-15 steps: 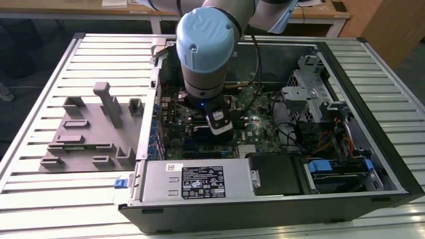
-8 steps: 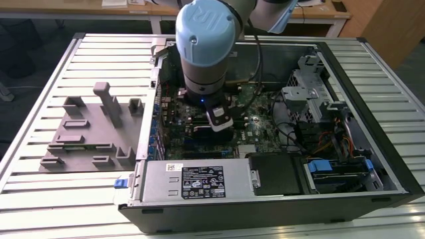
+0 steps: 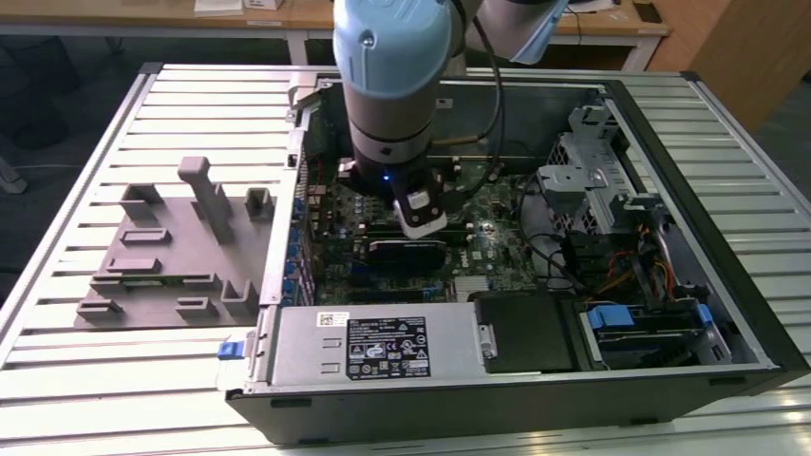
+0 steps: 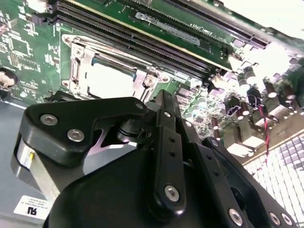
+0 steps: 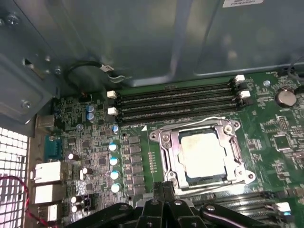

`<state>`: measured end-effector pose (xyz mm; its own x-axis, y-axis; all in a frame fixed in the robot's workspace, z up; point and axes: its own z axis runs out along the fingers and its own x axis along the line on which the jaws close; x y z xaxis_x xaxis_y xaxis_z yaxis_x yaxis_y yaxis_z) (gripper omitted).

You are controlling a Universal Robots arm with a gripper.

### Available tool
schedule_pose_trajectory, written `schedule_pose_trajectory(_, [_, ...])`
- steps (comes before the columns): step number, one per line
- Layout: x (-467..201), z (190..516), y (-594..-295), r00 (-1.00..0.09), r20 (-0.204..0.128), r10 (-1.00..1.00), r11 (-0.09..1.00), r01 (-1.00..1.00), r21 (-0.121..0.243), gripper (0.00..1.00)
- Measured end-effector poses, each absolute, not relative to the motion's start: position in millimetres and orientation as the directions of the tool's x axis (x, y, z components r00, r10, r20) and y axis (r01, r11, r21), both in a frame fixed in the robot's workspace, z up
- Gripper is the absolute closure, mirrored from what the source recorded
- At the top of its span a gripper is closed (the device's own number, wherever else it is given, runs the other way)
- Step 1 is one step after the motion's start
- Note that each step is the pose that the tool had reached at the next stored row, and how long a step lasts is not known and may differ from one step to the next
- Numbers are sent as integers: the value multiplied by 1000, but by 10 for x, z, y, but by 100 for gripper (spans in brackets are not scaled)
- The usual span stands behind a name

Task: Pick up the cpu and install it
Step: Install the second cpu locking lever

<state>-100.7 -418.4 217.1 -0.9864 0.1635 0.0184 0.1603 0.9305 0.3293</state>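
A: What is the biggest thing here?

B: A white slatted metal table point(image 3: 76, 313). On it lies a black open computer case point(image 3: 507, 404), and just beside the case, on the exterior view's left, lies a grey moulded plastic fixture block point(image 3: 152, 275) with several upright posts.

A: And inside the case?

B: A green motherboard point(image 5: 95, 152) covers the floor of the case. Near the front edge sits a grey metal power supply box point(image 3: 367, 347) with a white label. On the exterior view's right there is a bundle of orange and black cables point(image 3: 609, 271) next to a blue plastic tab point(image 3: 609, 318).

A: Where is the arm?

B: The pale blue and grey robot arm point(image 3: 393, 85) comes down from above into the middle of the case. Its black gripper point(image 5: 164, 202) hangs above the motherboard, close to the socket.

A: Is the gripper shut?

B: In the first wrist view the two fingertips stand pressed together, and nothing is between them. So the jaws are clenched on nothing.

A: Where is the chip?

B: The small flat square cpu with the silvery top point(image 5: 203, 154) lies inside the shiny metal square socket frame point(image 5: 166, 149), flat on the motherboard. In the second wrist view the cpu point(image 4: 111, 80) also sits in the socket frame point(image 4: 78, 59). Beside the socket run four long black memory slots point(image 5: 175, 102).
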Motion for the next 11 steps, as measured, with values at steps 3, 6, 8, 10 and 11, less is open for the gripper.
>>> schedule_pose_trajectory(3, [-1007, 2186, -4179, -985, 13, 171, 940, 167, 298, 89])
schedule_pose_trajectory(6, [-1004, 2187, -4152, -984, 9, 177, 945, 173, 279, 89])
schedule_pose_trajectory(8, [-997, 2188, -4112, -984, 9, 180, 945, 176, 277, 89])
schedule_pose_trajectory(10, [-988, 2187, -4059, -983, 9, 181, 945, 177, 276, 89])
schedule_pose_trajectory(11, [-984, 2187, -4026, -983, 9, 181, 945, 177, 276, 89])
